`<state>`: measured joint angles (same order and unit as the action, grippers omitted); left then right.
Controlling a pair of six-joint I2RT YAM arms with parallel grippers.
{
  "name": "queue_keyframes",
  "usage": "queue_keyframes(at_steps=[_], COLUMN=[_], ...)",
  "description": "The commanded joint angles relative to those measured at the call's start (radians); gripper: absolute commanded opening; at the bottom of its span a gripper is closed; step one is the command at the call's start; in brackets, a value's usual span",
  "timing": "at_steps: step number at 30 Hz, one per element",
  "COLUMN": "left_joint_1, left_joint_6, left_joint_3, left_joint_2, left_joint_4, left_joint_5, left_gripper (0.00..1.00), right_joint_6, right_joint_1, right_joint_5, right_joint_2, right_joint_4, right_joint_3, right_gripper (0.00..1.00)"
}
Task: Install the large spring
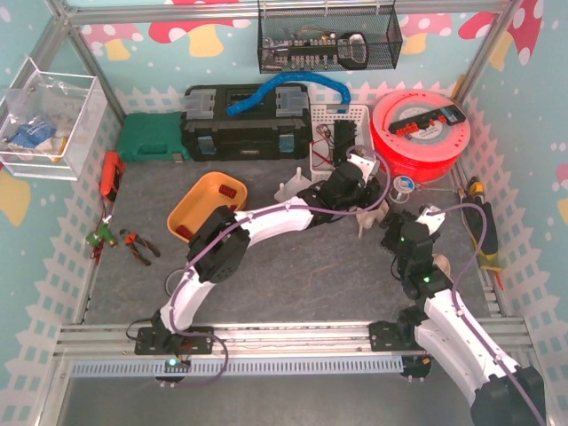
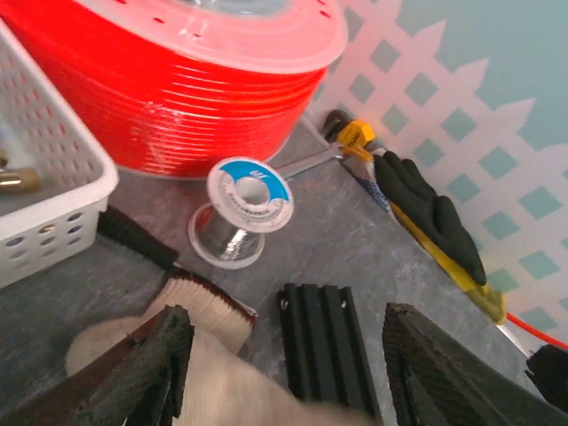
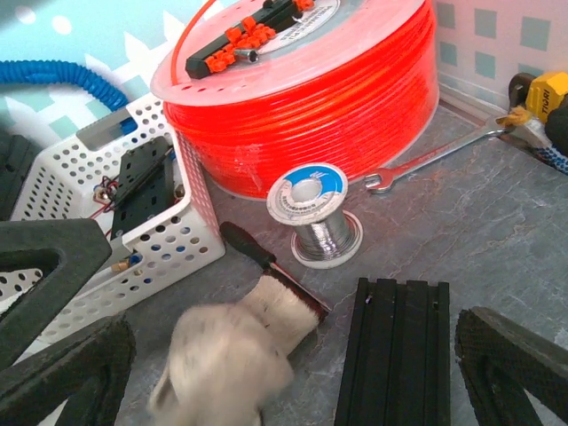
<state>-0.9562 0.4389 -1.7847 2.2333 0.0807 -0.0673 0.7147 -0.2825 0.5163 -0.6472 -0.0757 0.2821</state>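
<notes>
- L gripper [image 2: 293, 377]: jaws apart, nothing pinched btw them, hanging low over the grey table [image 1: 266, 284].
- Under/btw its fingers: black slotted alu extrusion [image 2: 324, 346] lying flat, plus a white knit glove [image 2: 209, 377] (blurred) over by one finger.
- R gripper [image 3: 293, 373]: jaws wide apart, empty. In its view the extrusion lies toward one finger and the glove toward the other.
- Solder reel [image 2: 244, 209], blue label, stands on end just past the extrusion, near the foot of the big red tubing spool [image 2: 177, 80].
- Orange fittings [image 3: 244, 40] and a black strip sit on top of the spool.
- Open-end wrench [image 3: 435, 160] lies flat on the table, its jaw end just beside the reel and its shaft running along the spool's base.
- White perforated basket [image 3: 133, 222] sits just beside the spool, w/ black parts and wires inside.
- Dark tool handle [image 3: 253, 248] lies btw the basket and the glove.
- Black glove [image 2: 430, 217] lies by the lattice wall over a yellow-handled tool [image 2: 355, 138].
- Top view: both arms reach to the far centre-right, wrists close together in front of the basket and spool.
- Further L on the table: yellow tray [image 1: 209, 204], black toolbox [image 1: 248, 124], green case [image 1: 153, 138], pliers [image 1: 138, 246].
- Large spring: can't pick it out in any view, so can't tell where it is.
</notes>
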Motion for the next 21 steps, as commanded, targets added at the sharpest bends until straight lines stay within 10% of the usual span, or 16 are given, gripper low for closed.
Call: queue_keyframes(at_steps=[1, 21], left_joint_1=[0.005, 0.2], left_joint_6=[-0.036, 0.1], left_joint_3=[0.018, 0.701], left_joint_2=[-0.077, -0.737], left_joint_4=[-0.062, -0.082], left_joint_5=[0.069, 0.563], left_gripper=[0.63, 0.71], right_joint_6=[-0.032, -0.21], right_joint_1=[-0.004, -0.018], right_joint_5=[-0.033, -0.468], right_joint_2=[0.005, -0.217], right_joint_4=[-0.045, -0.242], right_joint_3=[-0.019, 0.005], right_gripper=[0.97, 0.97])
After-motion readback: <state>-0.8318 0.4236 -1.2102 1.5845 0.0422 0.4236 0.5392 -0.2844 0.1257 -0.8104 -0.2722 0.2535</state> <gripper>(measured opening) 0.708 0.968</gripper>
